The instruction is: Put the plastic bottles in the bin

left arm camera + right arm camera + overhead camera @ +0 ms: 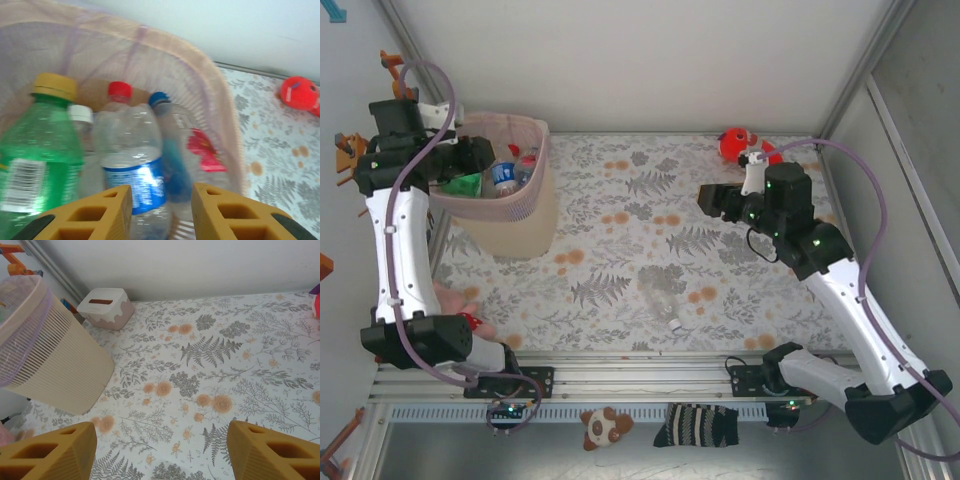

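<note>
Yellow-fingered left gripper [161, 200] is hanging released over the pale pink mesh-sided bin [525, 215], upper left of frame, where plastic bottles [132, 150] are sitting packed. One clear plastic bottle [663, 297] is lying lower centre on the floral table [740, 270]; seemingly the empty left gripper is next needing to descend onto it.

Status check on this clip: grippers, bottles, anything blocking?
Left gripper open over bin, several bottles inside. Right gripper open above table. One clear bottle on table, unobstructed.
</note>
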Tool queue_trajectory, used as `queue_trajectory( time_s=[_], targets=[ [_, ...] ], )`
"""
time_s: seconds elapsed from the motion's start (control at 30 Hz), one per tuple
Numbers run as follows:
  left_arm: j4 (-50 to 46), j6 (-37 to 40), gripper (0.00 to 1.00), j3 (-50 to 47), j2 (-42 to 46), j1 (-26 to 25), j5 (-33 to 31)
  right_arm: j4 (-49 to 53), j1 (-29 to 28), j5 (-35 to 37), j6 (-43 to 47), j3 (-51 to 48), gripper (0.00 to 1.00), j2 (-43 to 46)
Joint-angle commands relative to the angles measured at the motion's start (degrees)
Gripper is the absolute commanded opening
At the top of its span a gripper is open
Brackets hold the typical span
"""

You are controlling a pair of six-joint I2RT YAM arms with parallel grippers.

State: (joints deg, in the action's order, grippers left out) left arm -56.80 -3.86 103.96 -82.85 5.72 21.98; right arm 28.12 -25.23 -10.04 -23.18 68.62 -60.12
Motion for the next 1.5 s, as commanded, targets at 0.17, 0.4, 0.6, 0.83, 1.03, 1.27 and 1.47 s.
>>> queue_trajectory(
  time_s=[0.17, 0.4, 0.6, 0.83, 1.03, 1.27, 1.47],
  targets=[
    [1.38, -5.09, 0.35, 0.67, 0.79, -12.99, -2.53, 2.36, 0.02, -0.86, -1.1, 0.92, 0.68, -1.48],
    [4.3, -9.76, 0.36, 0.68, -2.49, -26.63, -5.24, 4.19, 0.01, -1.03, -1.09, 0.54, 0.68, -2.55],
    [6.84, -15.7, 0.43, -0.25, -6.33, -35.81, -10.59, 4.75, -0.03, -0.13, -0.74, -0.13, 0.68, -2.58],
    [19.58, -24.9, 0.47, -9.25, -6.61, -43.19, -11.79, 4.88, 0.01, 1.33, -0.13, -0.82, 0.68, -1.85],
    [23.48, -34.19, 0.52, -16.28, -8.6, -46.48, -13.13, 5.44, -0.01, 1.78, 0.83, -0.82, 0.68, -1.5],
    [28.6, -44.63, 0.71, -27.58, -9.61, -50.04, -12.39, 5.72, 0.01, 1.88, 1.66, -0.81, 0.68, -1.44],
    [30.78, -50.86, 0.84, -32.95, -12.56, -51.98, -9.99, 6.4, 0.01, 1.61, 2.04, -1.02, 0.68, -0.75]
  ],
)
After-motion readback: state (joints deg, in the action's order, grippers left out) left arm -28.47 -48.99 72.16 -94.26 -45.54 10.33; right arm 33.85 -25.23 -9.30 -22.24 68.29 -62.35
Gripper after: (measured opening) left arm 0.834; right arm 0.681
